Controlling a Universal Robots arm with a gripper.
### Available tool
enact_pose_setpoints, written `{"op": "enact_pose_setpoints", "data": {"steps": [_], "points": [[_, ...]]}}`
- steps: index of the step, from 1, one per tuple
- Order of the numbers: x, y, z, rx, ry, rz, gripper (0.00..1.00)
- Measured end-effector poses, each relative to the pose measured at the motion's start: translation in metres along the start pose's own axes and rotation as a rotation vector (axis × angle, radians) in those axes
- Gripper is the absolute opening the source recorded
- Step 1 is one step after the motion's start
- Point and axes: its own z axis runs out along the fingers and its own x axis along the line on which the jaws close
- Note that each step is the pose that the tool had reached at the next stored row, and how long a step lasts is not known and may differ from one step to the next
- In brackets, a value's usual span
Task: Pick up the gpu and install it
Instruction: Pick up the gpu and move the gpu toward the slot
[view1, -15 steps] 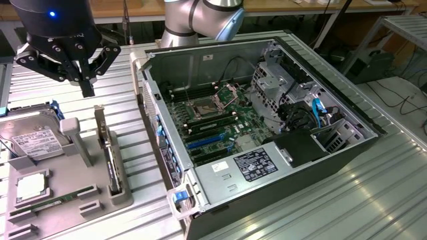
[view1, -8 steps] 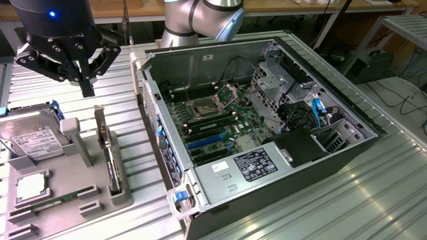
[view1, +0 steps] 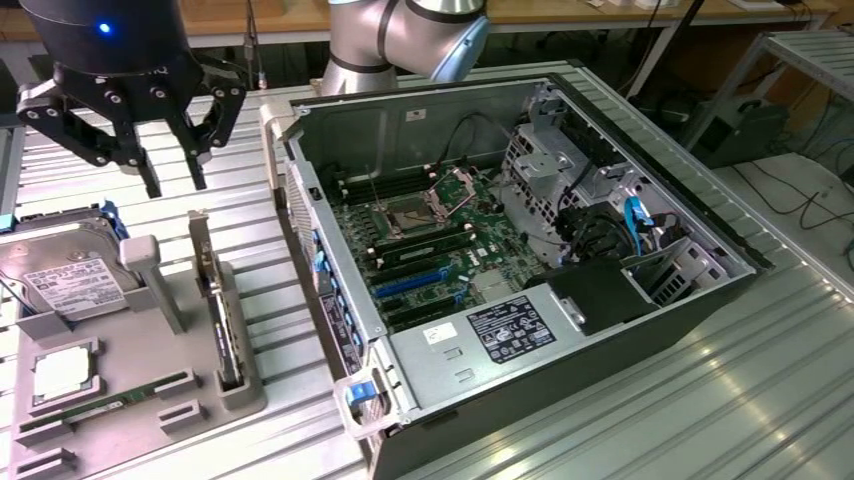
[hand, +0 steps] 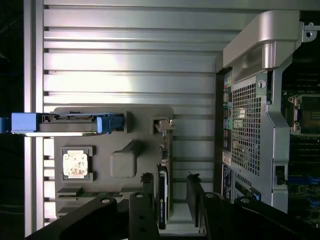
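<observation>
The silver arm (view1: 400, 40) carries the black gripper (view1: 175, 186) pointing straight down, its fingers (hand: 146, 200) parted, tips hanging in the air.

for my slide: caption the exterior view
Open gripper above the gpu, upright in its gray tray beside the pc case

Ribbed aluminium work table in a workshop, with benches behind

The table (view1: 707, 410) is built of silver ribbed profiles that catch pale glare in long streaks. Behind it runs a wooden bench top (view1: 574, 14) on light legs. At the exterior view's right, a metal-framed stand (view1: 807, 45) rises above a dark box (view1: 741, 125), and black cables (view1: 790, 195) trail over the pale floor (view1: 834, 165).
</observation>
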Motion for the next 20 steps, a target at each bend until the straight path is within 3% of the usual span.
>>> {"op": "enact_pose_setpoints", "data": {"steps": [3, 4, 8, 13, 20], "points": [[0.0, 0.0, 0.0, 0.0, 0.0, 0.0, 0.54], [0.0, 0.0, 0.0, 0.0, 0.0, 0.0, 0.54], [0.0, 0.0, 0.0, 0.0, 0.0, 0.0, 0.73], [0.0, -0.0007, 0.0, -0.0001, -0.0001, 0.0, 0.73], [0.0, -0.0102, -0.0004, 0.0, 0.0, 0.0, 0.73]]}}
